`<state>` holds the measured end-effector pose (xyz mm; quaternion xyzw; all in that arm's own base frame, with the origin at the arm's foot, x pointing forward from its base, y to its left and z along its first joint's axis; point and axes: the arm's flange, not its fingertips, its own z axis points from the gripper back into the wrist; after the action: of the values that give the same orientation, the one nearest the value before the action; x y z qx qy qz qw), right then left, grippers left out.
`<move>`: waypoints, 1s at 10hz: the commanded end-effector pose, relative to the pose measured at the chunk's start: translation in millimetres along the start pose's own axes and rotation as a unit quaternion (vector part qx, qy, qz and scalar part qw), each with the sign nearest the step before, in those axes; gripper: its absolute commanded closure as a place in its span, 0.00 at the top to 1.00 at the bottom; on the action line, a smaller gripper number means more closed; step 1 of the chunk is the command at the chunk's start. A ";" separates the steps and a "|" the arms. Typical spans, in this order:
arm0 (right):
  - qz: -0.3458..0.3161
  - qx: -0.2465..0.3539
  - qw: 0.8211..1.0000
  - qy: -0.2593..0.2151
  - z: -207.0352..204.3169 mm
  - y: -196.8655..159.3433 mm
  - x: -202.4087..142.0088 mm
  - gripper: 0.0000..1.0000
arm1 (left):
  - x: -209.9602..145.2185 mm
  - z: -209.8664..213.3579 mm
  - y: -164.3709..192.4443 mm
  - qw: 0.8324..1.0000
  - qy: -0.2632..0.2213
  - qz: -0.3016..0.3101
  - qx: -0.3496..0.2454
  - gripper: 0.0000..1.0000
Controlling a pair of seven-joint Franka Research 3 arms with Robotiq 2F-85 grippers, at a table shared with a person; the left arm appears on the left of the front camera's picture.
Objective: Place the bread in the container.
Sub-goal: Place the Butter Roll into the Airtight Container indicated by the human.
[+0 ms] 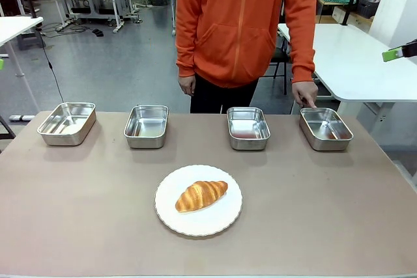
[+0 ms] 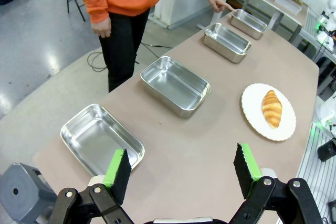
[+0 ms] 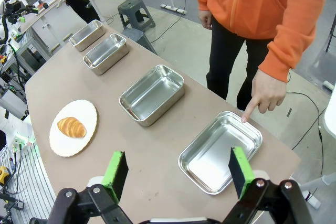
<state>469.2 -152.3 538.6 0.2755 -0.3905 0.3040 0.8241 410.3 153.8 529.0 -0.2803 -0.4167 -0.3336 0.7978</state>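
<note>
Right pincer [image 3: 177,156], nearest the lens in its wrist view: we are seeing its two green-padded fingers standing spread wide and pinching nothing, held high by the right end of the bench [image 3: 147,156]. Just beyond its fingertips the container [image 3: 220,150] is lying, a shallow steel pan at the robot's right end of the row. A person's hand [image 3: 268,93] is pointing down at it, forefinger touching the far rim.

The bread [image 3: 71,127] is sitting well apart from this pincer, far off to the left of that view. It is resting on a round white plate [image 3: 68,148] on the robot's side of the bench, about midway along.

We are noting the left pincer [image 2: 181,156] likewise spread and gripping nothing, hovering high at the bench's left end above the leftmost pan [image 2: 100,140]. A second pan [image 2: 176,85] and a third pan [image 2: 227,39] are standing between that one and the container. All four are lining the person's side, each apart from its neighbour.

Bare bench top is lying between the plate and the container.
</note>
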 end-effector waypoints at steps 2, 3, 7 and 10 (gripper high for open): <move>0.002 -0.004 1.000 -0.003 -0.7 0.4 1.5 1.00 | -0.2 0.9 -0.1 1.000 -0.001 -0.001 0.001 1.00; 0.002 -0.004 1.000 -0.003 -0.7 0.4 1.5 1.00 | -0.2 0.9 -0.1 1.000 -0.001 -0.001 0.001 1.00; 0.002 -0.004 1.000 -0.003 -0.7 0.4 1.5 1.00 | -0.2 0.9 -0.1 1.000 -0.001 -0.001 0.001 1.00; 0.002 -0.004 1.000 -0.003 -0.7 0.4 1.5 1.00 | -0.2 0.9 -0.1 1.000 -0.001 -0.001 0.001 1.00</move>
<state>469.2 -152.3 538.6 0.2755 -0.3905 0.3040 0.8241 410.3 153.8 529.0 -0.2803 -0.4167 -0.3336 0.7978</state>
